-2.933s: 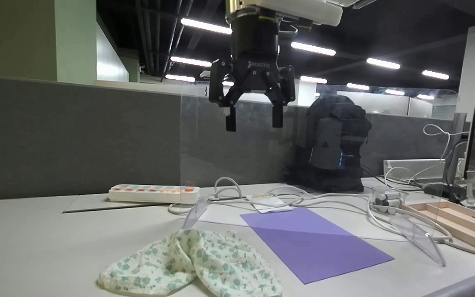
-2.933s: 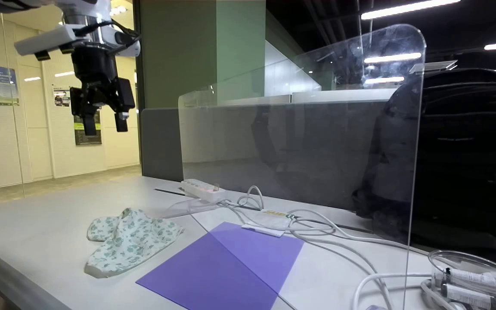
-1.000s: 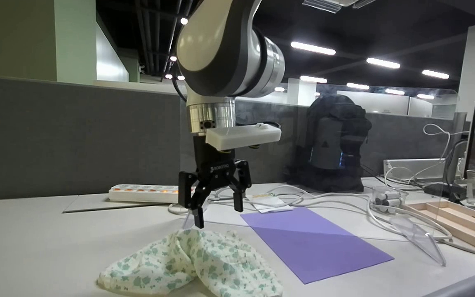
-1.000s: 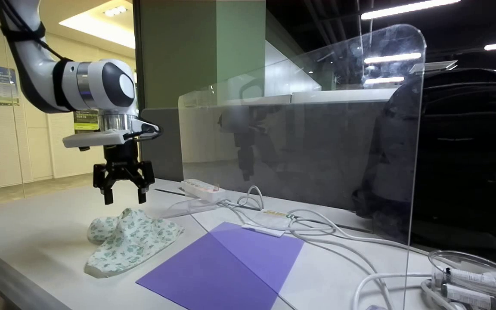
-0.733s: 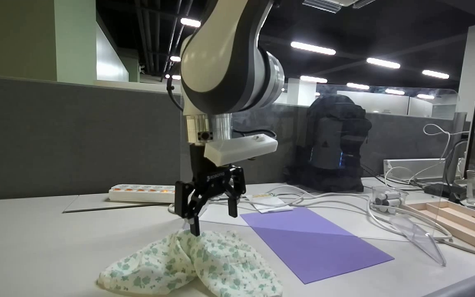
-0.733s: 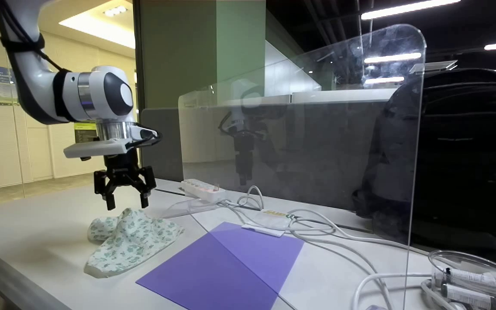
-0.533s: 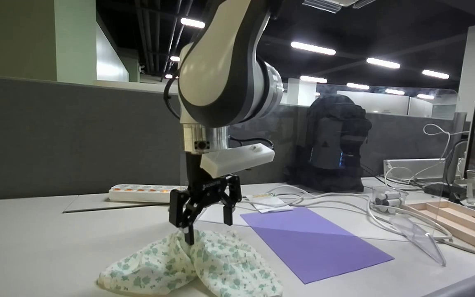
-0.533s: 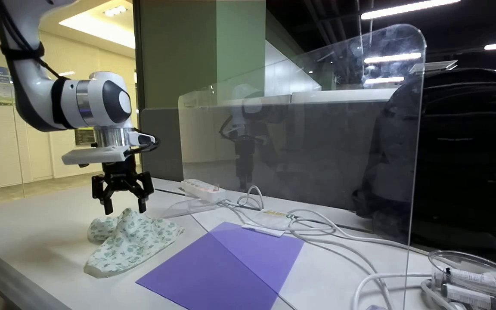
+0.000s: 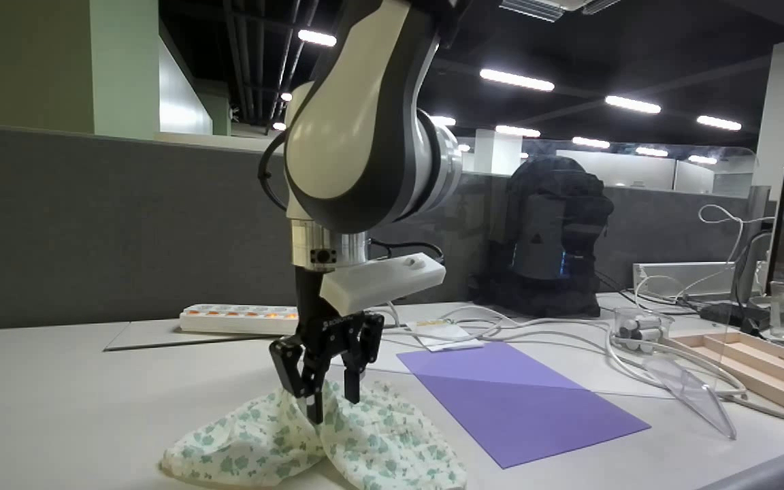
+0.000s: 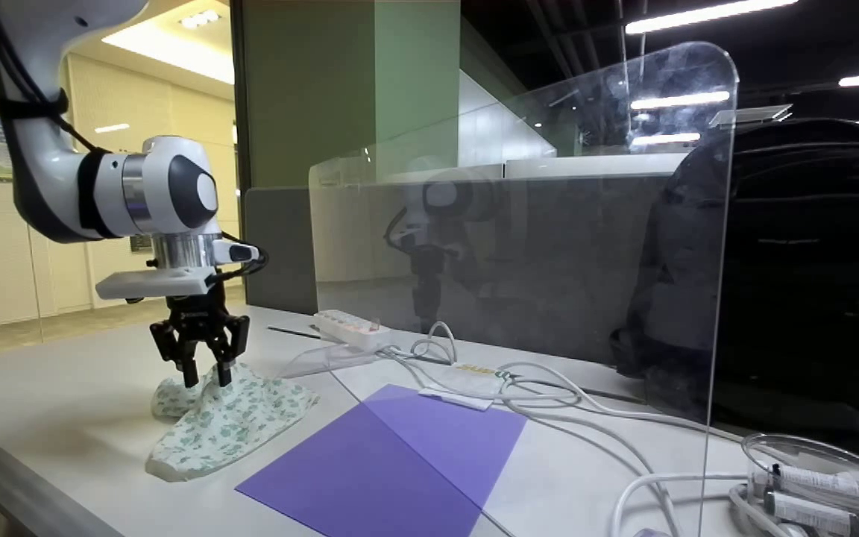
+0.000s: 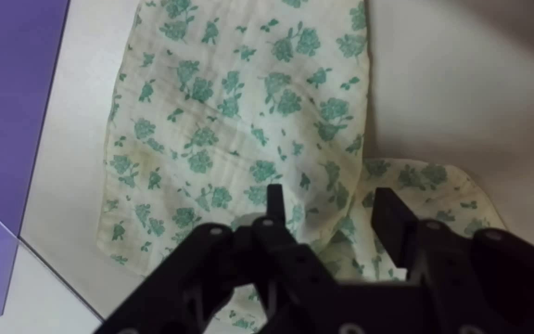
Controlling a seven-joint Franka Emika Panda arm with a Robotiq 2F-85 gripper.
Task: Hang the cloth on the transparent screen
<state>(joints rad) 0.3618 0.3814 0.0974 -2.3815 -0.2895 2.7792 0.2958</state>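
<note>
The cloth (image 9: 385,435), white with green flowers, lies crumpled on the table with a raised fold. It also shows in an exterior view (image 10: 232,425) and in the wrist view (image 11: 220,111). My gripper (image 9: 333,400) points down at the raised fold. Its fingers are partly closed with a clear gap between them, also seen in an exterior view (image 10: 207,379) and the wrist view (image 11: 327,197). Cloth shows between and beneath the fingertips; whether they touch it I cannot tell. The transparent screen (image 10: 519,239) stands upright and bare; it also shows in an exterior view (image 9: 684,238).
A purple sheet (image 10: 400,462) lies under the screen. A white power strip (image 9: 235,320), white cables (image 10: 579,406) and a black backpack (image 9: 548,238) are around or behind the screen. A clear container of small bottles (image 10: 817,485) and a wooden tray (image 9: 766,371) are at the side.
The arm has come down from high above the table to the cloth's raised fold. In the last half second the gripper lowered further and its fingers moved closer together. The cloth has not visibly moved.
</note>
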